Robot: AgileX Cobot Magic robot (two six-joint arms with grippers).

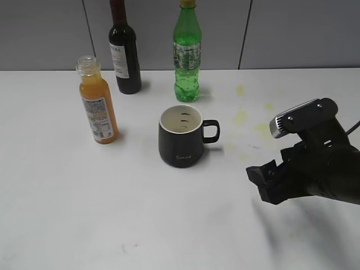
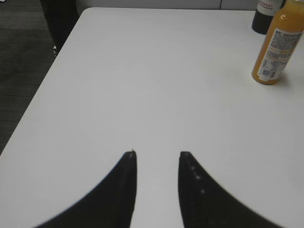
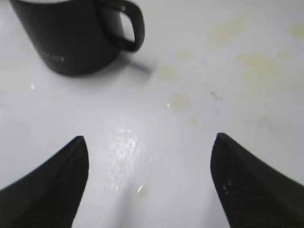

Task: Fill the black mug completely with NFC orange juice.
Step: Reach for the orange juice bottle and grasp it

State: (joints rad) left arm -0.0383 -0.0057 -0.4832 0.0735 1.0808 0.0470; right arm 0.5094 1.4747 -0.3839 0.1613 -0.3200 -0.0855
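Exterior view: white surface (image 1: 112,214) runs back to a grey wall; wide bare stretch across the near half. Black mug (image 1: 181,136) stands upright near centre, handle at 3 o'clock, cream inside, nothing orange visible in it, pale script low on its side. NFC orange juice (image 1: 98,102) at the mug's 9 o'clock, apart from it: clear capless bottle, orange liquid up to the shoulder, printed label. Dark wine bottle (image 1: 124,49) and green plastic bottle (image 1: 187,53) stand along the back, at 11 and 12 o'clock of the mug. Yellowish stains (image 1: 243,115) at the mug's 2 to 3 o'clock. Right pincer (image 1: 269,183) sits low at 4 o'clock of the mug, well apart.

Left wrist view: surface's left edge (image 2: 45,85) falls to dark floor. Juice bottle (image 2: 277,47) at 1 o'clock, far off. Left pincer (image 2: 157,154) partly spread, tips apart, nothing between them.

Right wrist view: mug (image 3: 71,38) at 11 o'clock, handle toward centre; stains (image 3: 259,66) at 1 o'clock. Right pincer (image 3: 149,142) spread wide, holding nothing, bare surface between the tips.
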